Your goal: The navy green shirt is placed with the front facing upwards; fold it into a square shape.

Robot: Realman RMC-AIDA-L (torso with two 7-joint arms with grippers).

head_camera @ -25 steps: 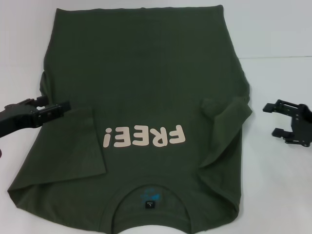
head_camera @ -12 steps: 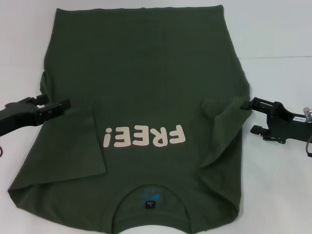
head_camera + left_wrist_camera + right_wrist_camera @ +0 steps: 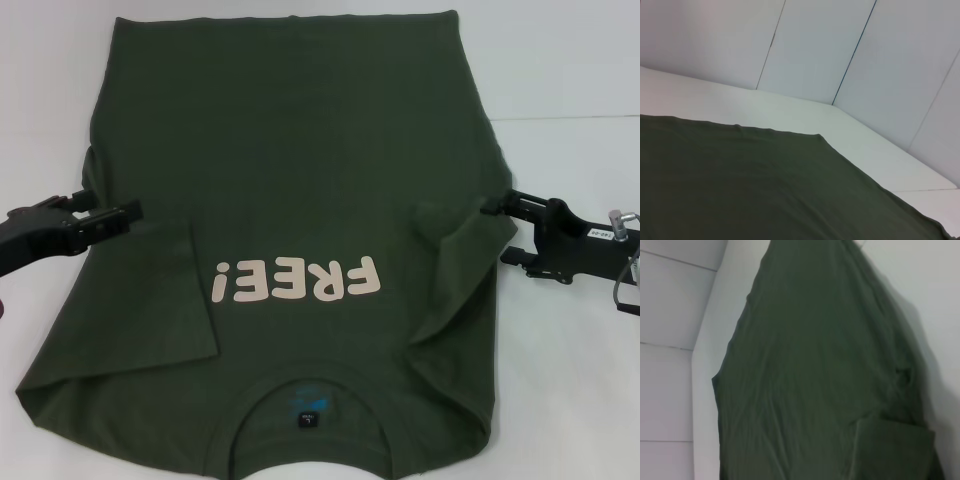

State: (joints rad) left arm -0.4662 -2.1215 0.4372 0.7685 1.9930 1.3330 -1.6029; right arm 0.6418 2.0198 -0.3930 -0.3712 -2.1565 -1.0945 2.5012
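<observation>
Both sleeves of the navy green shirt (image 3: 300,240) are already folded in over the body; it lies flat on the white bench (image 3: 570,80), print upward, collar nearest the robot. The step in hand seems to be the side folds. The right gripper (image 3: 505,232) is at the shirt's right edge by the folded sleeve (image 3: 462,232), fingers parted, one tip touching the cloth, nothing held yet. The left gripper (image 3: 108,220) sits over the left edge; whether it pinches cloth I cannot tell. Next, I think each gripper must close on its edge and carry it inward evenly, without dragging the shirt.
</observation>
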